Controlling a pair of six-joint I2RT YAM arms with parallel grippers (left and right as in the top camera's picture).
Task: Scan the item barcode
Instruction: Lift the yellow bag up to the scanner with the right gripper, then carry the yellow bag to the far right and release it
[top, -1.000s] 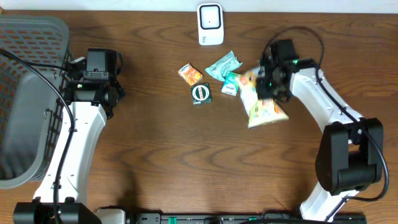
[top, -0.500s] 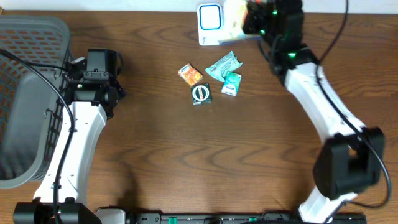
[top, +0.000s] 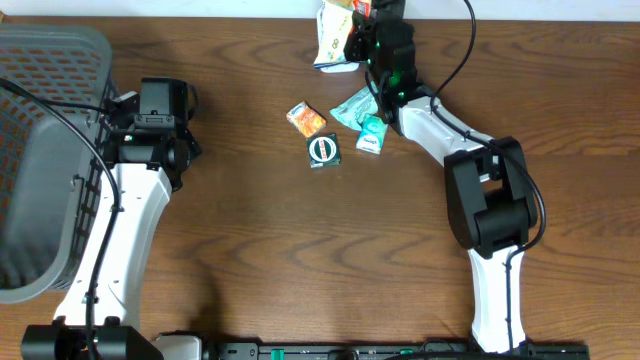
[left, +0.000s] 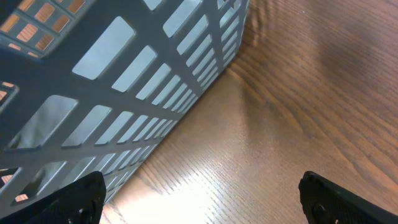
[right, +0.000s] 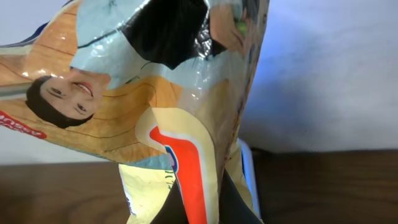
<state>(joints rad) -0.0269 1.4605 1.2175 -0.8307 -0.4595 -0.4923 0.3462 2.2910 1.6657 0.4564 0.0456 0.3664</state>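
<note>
Basket at the left, with the left claw spread wide and empty beside it, is well apart from the work; at the far edge the right claw pinches the snack bag, which lies just left of it, lengthwise over the white scanner.
</note>
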